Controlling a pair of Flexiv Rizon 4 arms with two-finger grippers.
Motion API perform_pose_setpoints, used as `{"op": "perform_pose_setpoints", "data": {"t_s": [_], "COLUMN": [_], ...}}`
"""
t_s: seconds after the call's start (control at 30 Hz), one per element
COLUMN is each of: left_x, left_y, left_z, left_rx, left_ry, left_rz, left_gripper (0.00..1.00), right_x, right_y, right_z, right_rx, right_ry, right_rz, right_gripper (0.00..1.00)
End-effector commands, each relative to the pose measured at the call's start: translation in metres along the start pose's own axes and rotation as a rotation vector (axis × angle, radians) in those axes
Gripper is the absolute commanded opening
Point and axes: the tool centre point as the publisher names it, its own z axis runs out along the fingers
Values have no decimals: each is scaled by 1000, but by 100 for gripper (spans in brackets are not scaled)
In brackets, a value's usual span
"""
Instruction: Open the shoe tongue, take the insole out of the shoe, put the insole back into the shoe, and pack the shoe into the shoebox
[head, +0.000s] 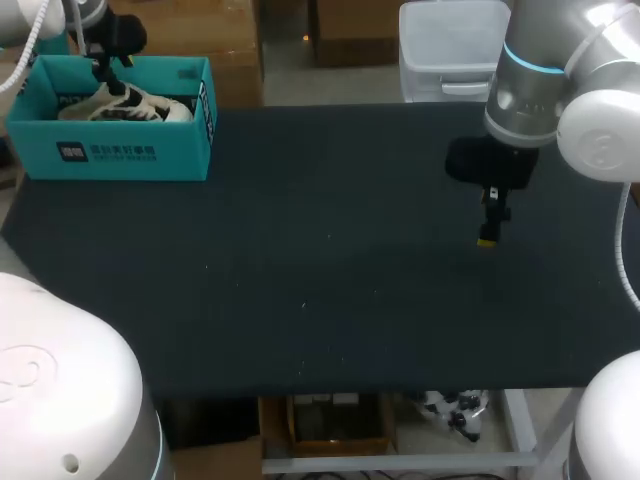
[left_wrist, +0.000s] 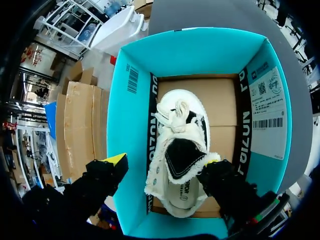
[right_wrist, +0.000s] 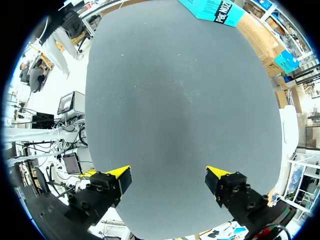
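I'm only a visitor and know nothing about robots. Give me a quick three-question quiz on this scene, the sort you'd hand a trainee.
1. True or false: the shoe lies inside the teal shoebox.
2. What is directly ahead of the right gripper? A) bare table B) the shoe C) a loose insole
3. Fill in: the left gripper, above the shoebox, has its fingers ____ (open or shut).

Key: 1 true; 2 A; 3 open.
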Motion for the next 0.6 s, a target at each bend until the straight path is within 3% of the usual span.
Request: {"op": "perform_pose_setpoints", "data": {"t_s": [0.03, 0.1, 0.4, 0.6], "left_x": [10, 14, 66, 95], "left_y": [-19, -30, -77, -106], "left_z": [-29, -40, -82, -108], "left_rx": [12, 19, -4, -37], "left_ry": [19, 49, 15, 93], "left_rz": [-13, -9, -21, -99], "left_gripper": [100, 100, 100, 100], "right_x": [1, 1, 1, 1], "right_y": [-1, -1, -1, -1], "right_z": [0, 0, 0, 0], "right_rx": [-2, -2, -2, -2], "right_ry": [-1, -1, -1, -1], "right_rz": [-1, -1, -1, -1], "right_gripper": [100, 100, 100, 100]}}
